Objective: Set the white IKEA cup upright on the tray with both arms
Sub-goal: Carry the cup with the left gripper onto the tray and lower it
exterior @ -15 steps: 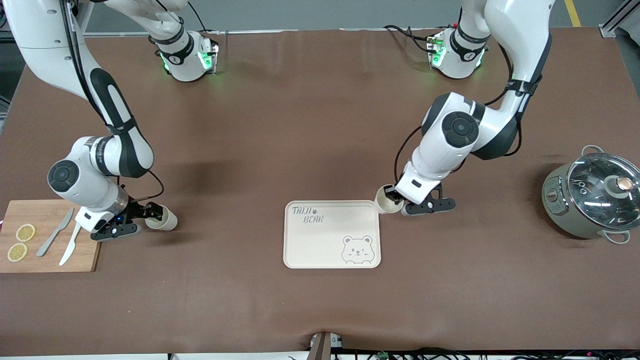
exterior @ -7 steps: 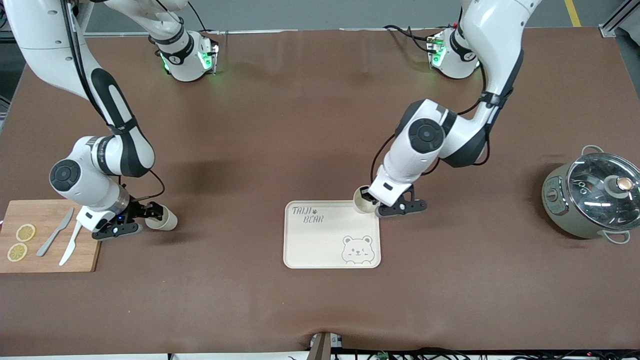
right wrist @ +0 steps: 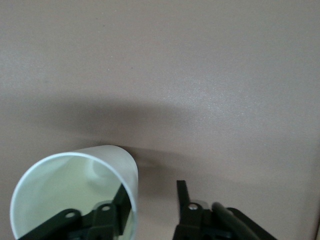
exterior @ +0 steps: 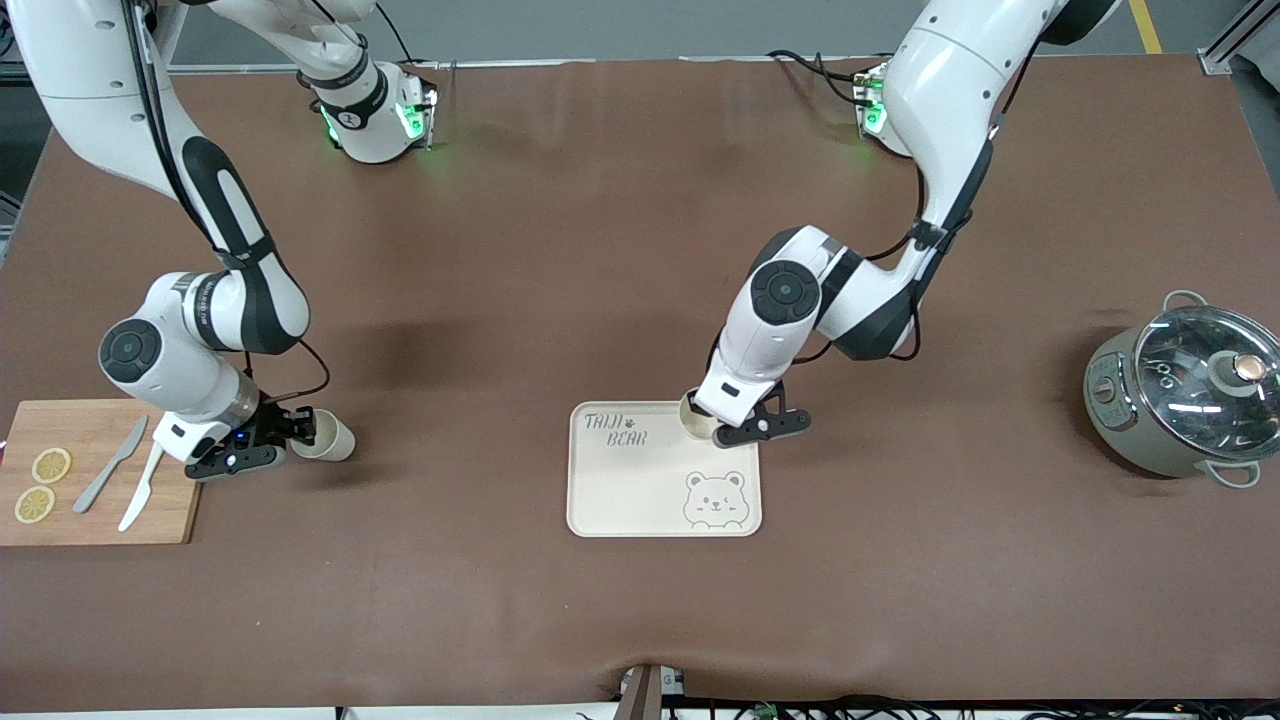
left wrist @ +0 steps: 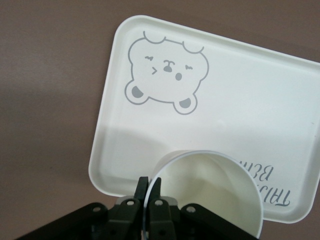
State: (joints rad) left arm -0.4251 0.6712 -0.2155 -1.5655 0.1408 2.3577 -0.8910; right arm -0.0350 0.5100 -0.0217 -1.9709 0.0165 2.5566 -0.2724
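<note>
Moved since a second ago: left arm has swung toward the right arm's end, carrying its cup from just off the tray's corner to over the tray; right gripper's fingers have drawn in around the second cup's wall.
Front view, left gripper [exterior: 712,418]: over the tray's [exterior: 640,500] edge farthest from the camera, clenched on the rim of a white cup [exterior: 695,417].
Front view, right gripper [exterior: 290,432]: low beside the bamboo cutting board [exterior: 95,430], at a second white cup [exterior: 330,437] on the brown table [exterior: 640,620].
Front view, rest: two knives [exterior: 125,472] and lemon slices [exterior: 42,484] on the board; a lidded pot [exterior: 1180,395] at the left arm's end.
Left wrist view: fingers [left wrist: 155,192] pinch the cup's [left wrist: 215,195] rim; cup upright above the tray [left wrist: 240,95], bear drawing [left wrist: 167,72] uncovered.
Right wrist view: cup [right wrist: 65,195] standing on the table; one finger [right wrist: 122,200] inside the rim, the other outside, apart from the wall; jaws not yet gripping.
</note>
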